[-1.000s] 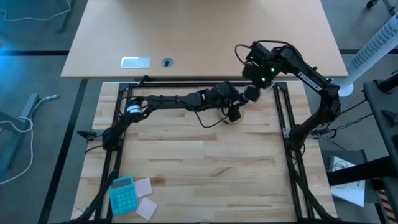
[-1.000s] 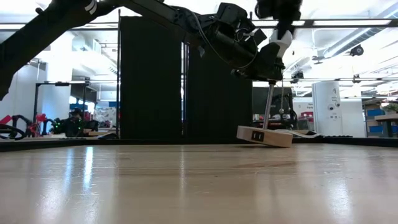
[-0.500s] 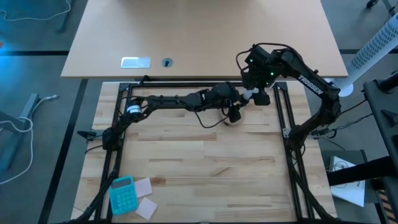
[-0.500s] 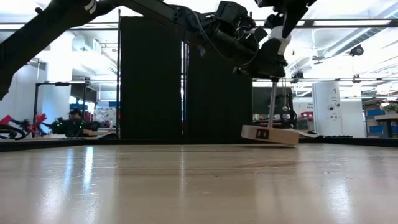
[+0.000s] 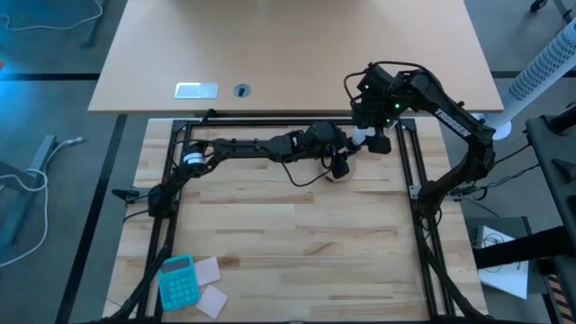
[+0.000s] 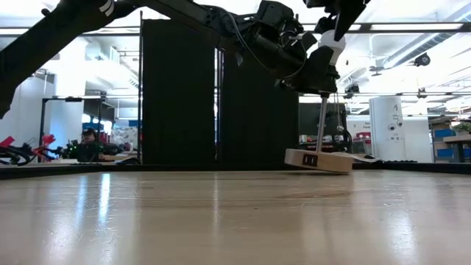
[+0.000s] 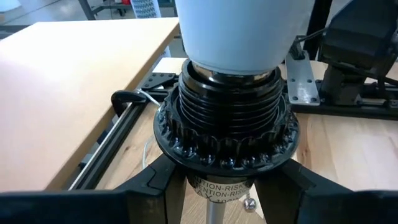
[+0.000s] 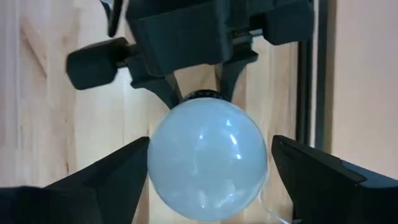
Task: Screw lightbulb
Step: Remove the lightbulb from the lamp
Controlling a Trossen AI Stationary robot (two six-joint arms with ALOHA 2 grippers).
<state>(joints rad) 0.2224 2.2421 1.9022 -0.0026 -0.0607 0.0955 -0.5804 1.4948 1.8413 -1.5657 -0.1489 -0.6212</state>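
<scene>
From the left, the left tool [image 5: 339, 162] reached across the bench [image 5: 270, 225] and was clamped on the black socket [image 7: 225, 130] atop the thin post [image 6: 321, 123], whose wooden disc stand [image 6: 316, 160] sat tilted with one edge off the surface. The lightbulb [image 8: 207, 158] sat in that socket at the bench's far right, and the right tool [image 8: 208, 171] hung over it with fingers [image 8: 106, 180] spread wide either side of the globe, not touching. Nearer us the planks lay open, a blue calculator [image 5: 176, 279] in the near-left corner, black frame rails [image 5: 409, 162] close beside the stand.
</scene>
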